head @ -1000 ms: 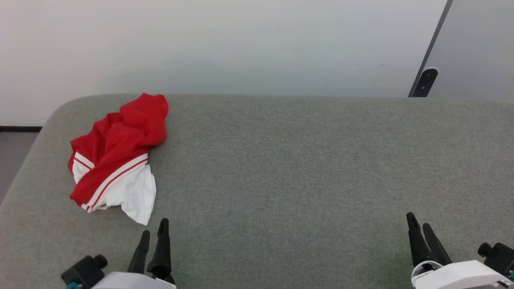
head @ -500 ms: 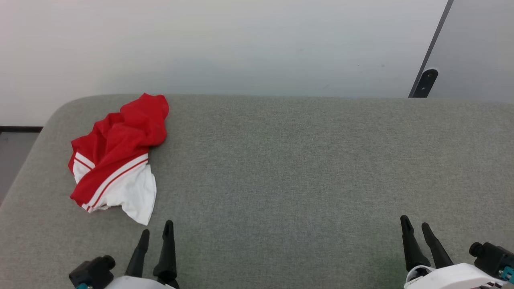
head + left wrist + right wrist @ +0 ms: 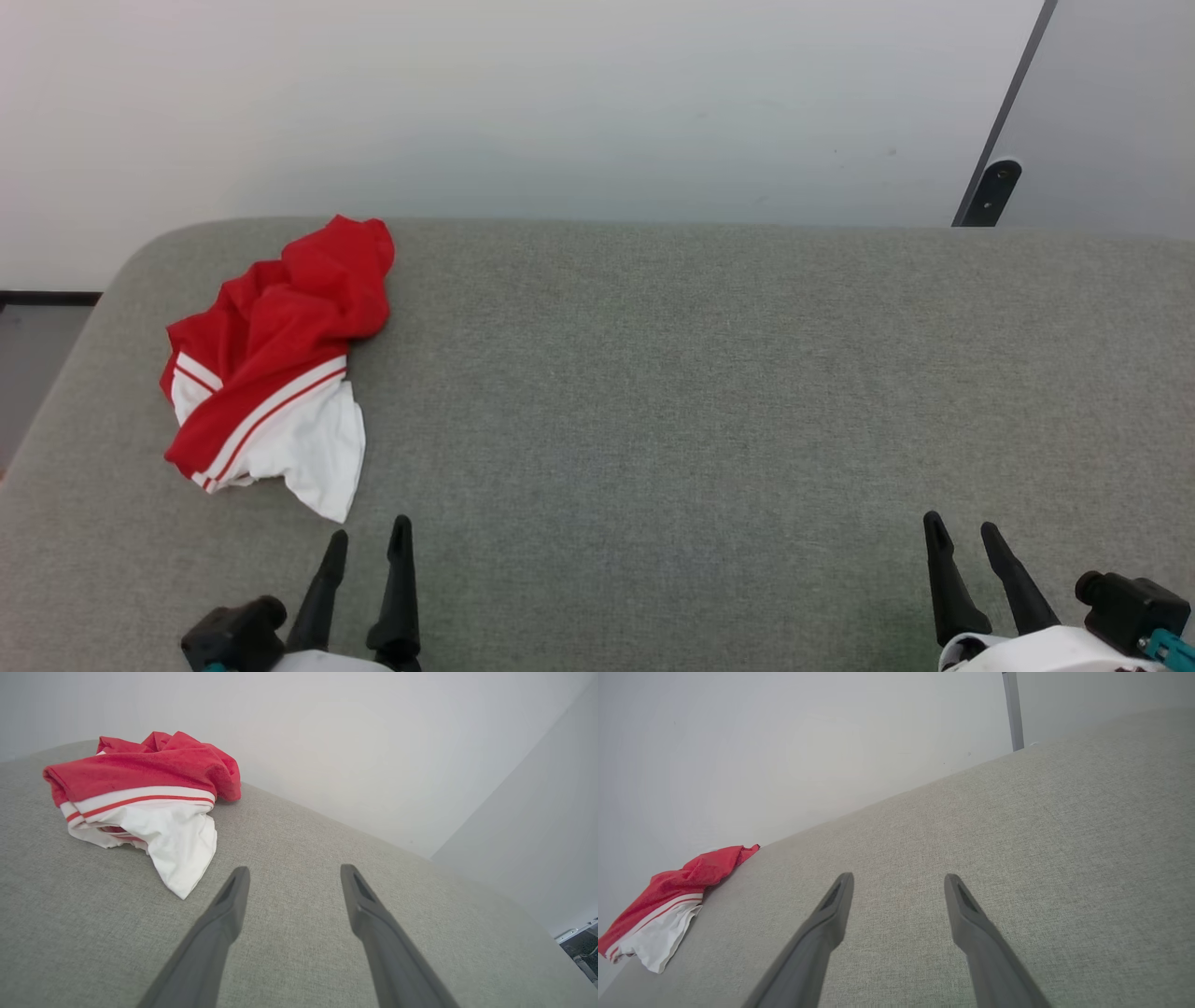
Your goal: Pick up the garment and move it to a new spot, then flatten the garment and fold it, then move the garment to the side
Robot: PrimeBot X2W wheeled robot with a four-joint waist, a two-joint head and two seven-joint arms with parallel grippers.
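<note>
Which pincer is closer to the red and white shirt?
The left pincer: it sits close to the white end of the shirt. The right pincer is far off across the grey cushion.

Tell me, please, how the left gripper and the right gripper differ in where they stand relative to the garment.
The left gripper sits just short of the white corner of the garment; the right gripper is far across the grey padded surface from it. In the left gripper's wrist view the garment looks large and close; in the right gripper's, small and off at the edge. Both are open and hold nothing.
</note>
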